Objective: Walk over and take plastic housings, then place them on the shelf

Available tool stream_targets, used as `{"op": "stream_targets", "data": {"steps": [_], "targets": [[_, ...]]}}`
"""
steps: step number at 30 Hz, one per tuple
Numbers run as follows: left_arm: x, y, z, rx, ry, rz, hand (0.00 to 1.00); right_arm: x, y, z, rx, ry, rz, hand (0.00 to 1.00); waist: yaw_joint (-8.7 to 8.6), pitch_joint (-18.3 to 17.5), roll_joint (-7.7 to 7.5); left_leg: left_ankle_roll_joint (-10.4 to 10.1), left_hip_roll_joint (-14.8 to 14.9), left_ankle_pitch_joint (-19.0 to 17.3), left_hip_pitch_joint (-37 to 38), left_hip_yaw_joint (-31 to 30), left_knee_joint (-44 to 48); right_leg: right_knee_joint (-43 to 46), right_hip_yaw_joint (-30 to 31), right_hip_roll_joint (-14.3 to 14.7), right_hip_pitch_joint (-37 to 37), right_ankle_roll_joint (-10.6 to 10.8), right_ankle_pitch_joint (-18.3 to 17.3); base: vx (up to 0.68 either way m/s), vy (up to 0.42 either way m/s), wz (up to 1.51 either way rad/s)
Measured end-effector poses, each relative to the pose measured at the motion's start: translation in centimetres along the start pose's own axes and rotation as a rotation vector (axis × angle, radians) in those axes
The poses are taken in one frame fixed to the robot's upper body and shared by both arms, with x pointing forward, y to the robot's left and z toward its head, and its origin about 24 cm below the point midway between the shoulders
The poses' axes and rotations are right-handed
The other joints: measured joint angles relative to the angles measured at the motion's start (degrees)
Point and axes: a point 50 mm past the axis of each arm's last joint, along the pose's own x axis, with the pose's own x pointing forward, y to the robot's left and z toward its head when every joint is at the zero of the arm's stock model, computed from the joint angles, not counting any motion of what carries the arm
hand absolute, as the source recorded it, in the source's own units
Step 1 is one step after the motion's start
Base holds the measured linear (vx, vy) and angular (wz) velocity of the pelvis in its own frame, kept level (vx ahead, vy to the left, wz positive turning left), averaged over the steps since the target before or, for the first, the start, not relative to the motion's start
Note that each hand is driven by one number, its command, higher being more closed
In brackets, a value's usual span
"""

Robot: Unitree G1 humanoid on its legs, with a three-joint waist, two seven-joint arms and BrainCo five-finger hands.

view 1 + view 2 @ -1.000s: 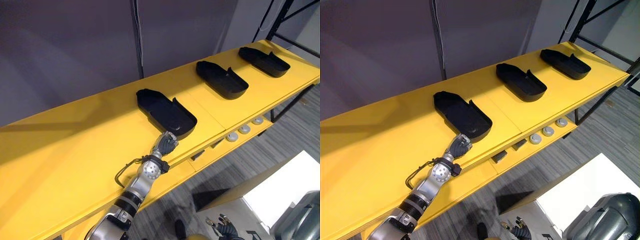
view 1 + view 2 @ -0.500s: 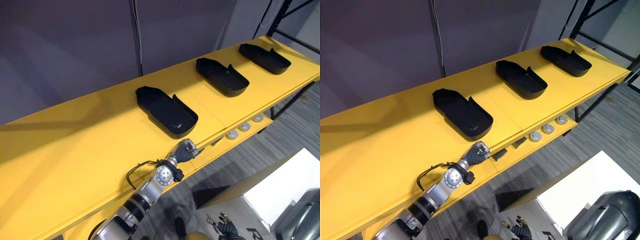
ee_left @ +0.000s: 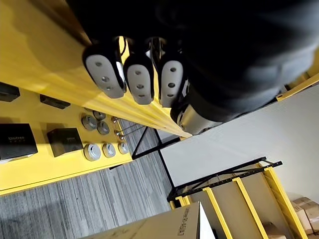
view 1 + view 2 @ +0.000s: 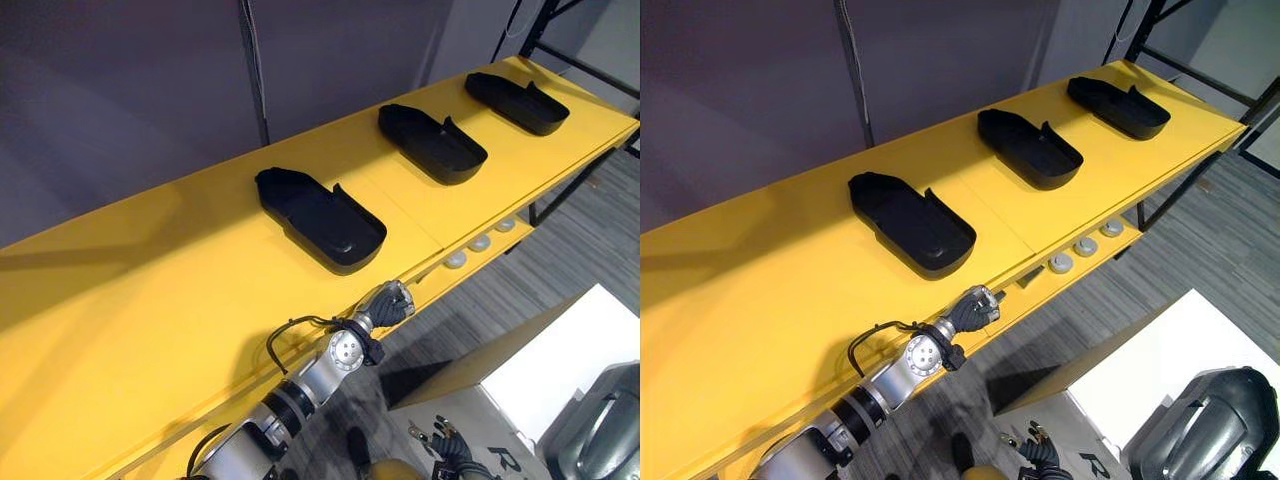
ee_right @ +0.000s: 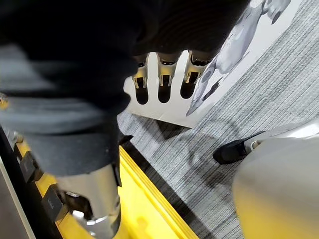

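We count three housings (image 4: 320, 218) lying well apart on the shelf (image 4: 150, 290). Our left hand (image 4: 388, 303) sits at its front edge, fingers curled and empty. Our right hand (image 4: 447, 447) hangs low, fingers loosely spread. We judge the placing done unless more housings wait elsewhere.
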Motion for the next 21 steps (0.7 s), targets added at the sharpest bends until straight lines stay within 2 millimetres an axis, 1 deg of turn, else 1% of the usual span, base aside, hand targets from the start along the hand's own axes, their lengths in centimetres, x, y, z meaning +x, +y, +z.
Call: {"op": "stream_targets", "data": {"steps": [1,3,8,12,17,21], "targets": [[0.2,0.6,0.0,-0.017,0.007,0.050,1.00,0.0,0.0,0.0,0.000,0.000,-0.003,0.00,-0.17,0.4,-0.08,0.0,0.0,0.0,0.0,0.2,0.0,0.0,0.1,0.0,-0.1,0.0,0.1,-0.01,-0.006,-0.10],[0.2,1.2,-0.1,-0.026,0.013,0.087,1.00,-0.1,-0.1,-0.1,0.001,0.002,-0.010,0.00,-0.18,0.6,-0.15,0.0,0.1,0.0,0.0,0.4,0.0,0.0,0.2,0.1,-0.2,-0.1,0.2,-0.01,-0.010,-0.08],[0.8,3.8,-0.1,-0.038,0.032,0.236,1.00,-0.1,0.0,0.3,0.004,-0.019,-0.018,0.00,-0.17,1.0,-0.32,-0.1,0.3,-0.1,0.0,1.4,-0.1,0.0,0.9,0.3,-0.6,-0.1,0.3,0.01,-0.014,-0.08],[0.9,5.2,-0.4,-0.051,0.061,0.324,1.00,-0.1,0.1,0.3,0.008,-0.023,-0.017,0.00,-0.15,1.0,-0.30,-0.1,0.3,-0.1,0.0,1.6,-0.3,0.0,1.3,0.4,-0.8,-0.1,0.3,0.02,-0.004,-0.03],[0.6,6.3,-1.4,-0.070,0.112,0.394,1.00,-0.1,0.2,0.3,0.011,-0.025,-0.022,0.00,-0.08,1.0,-0.30,-0.1,0.3,-0.1,0.0,1.6,-0.3,0.0,1.3,0.4,-0.8,-0.1,0.3,0.00,0.000,0.00],[0.4,7.0,-1.8,-0.083,0.130,0.426,1.00,-0.1,0.2,0.2,0.011,-0.020,-0.023,0.00,-0.08,1.0,-0.29,-0.1,0.3,-0.1,0.0,1.5,-0.2,0.0,1.3,0.4,-0.7,-0.1,0.3,0.00,0.000,0.00]]}}
